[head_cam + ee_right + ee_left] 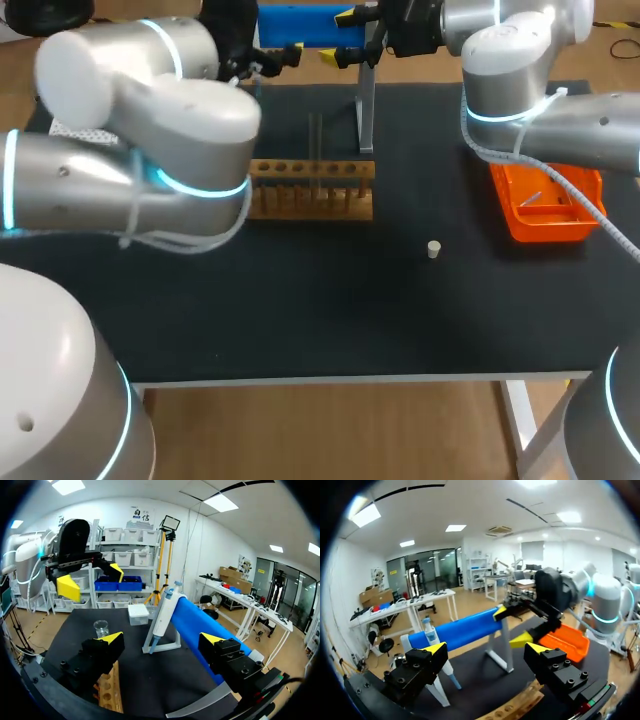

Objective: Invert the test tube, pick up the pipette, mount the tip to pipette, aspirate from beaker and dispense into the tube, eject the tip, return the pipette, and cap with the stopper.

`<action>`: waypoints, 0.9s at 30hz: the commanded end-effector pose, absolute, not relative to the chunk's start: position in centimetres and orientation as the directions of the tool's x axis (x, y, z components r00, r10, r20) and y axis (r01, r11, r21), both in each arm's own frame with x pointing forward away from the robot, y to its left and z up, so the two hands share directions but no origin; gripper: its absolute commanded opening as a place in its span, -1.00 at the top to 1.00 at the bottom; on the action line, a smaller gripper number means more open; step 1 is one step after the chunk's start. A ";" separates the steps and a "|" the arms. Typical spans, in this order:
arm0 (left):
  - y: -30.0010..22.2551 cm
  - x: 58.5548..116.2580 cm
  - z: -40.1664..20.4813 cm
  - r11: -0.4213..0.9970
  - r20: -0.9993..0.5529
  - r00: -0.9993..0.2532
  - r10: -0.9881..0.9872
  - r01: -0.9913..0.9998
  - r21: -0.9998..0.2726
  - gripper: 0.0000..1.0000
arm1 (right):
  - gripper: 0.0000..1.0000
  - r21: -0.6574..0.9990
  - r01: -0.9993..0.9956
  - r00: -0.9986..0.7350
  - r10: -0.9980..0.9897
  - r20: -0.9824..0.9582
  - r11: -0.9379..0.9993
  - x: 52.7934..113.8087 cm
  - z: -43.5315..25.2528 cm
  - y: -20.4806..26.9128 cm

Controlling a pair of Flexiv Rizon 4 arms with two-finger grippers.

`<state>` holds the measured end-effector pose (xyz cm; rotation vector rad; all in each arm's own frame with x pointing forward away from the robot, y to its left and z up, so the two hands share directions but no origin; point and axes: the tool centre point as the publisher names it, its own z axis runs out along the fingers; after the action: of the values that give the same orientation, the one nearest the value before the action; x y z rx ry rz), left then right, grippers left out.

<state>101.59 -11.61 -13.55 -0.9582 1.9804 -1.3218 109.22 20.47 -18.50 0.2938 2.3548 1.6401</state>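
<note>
A white pipette (165, 611) with a blue end leans on its stand (365, 110) at the table's far side, ahead of my right gripper (162, 640), which is open and empty. The same pipette (436, 652) shows just ahead of my left gripper (487, 650), also open and empty. Both grippers (280, 57) (340, 38) hover high over the far edge, facing each other. A clear test tube (317, 150) stands in the wooden rack (310, 188). A glass beaker (101, 628) and a white tip box (138, 614) sit left of the rack. The small pale stopper (433, 249) lies alone on the black mat.
An orange tray (545, 205) sits at the right of the mat, under my right arm. A long blue cylinder (200, 630) is the crossbar of the pipette stand at the far edge. My left arm's elbow bulks over the mat's left part.
</note>
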 end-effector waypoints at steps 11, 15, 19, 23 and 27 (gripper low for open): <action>-11.1 97.8 -14.8 0.263 -0.038 -0.887 -0.461 -0.095 -0.960 -1.00 | -1.00 0.938 0.021 -0.948 0.304 -0.091 0.346 109.3 -18.4 20.3; -11.8 97.6 -15.5 0.280 -0.037 -0.913 -0.407 -0.085 -0.956 -1.00 | -1.00 0.938 0.021 -0.948 0.304 -0.091 0.346 109.3 -18.4 20.3; -12.6 97.5 -16.4 0.297 -0.031 -0.937 -0.348 -0.079 -0.951 -1.00 | -1.00 0.938 0.021 -0.948 0.304 -0.091 0.346 109.3 -18.4 20.3; -13.4 97.2 -17.4 0.311 -0.022 -0.957 -0.291 -0.072 -0.948 -1.00 | -1.00 0.938 0.021 -0.948 0.304 -0.091 0.346 109.3 -18.4 20.3; -14.2 97.1 -18.3 0.329 -0.008 -0.969 -0.249 -0.077 -0.941 -1.00 | -1.00 0.938 0.021 -0.948 0.304 -0.091 0.346 109.3 -18.4 20.3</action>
<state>96.46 -13.94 -17.76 -0.3738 2.3615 -1.6668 109.22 20.47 -18.49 0.2937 2.3548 1.6401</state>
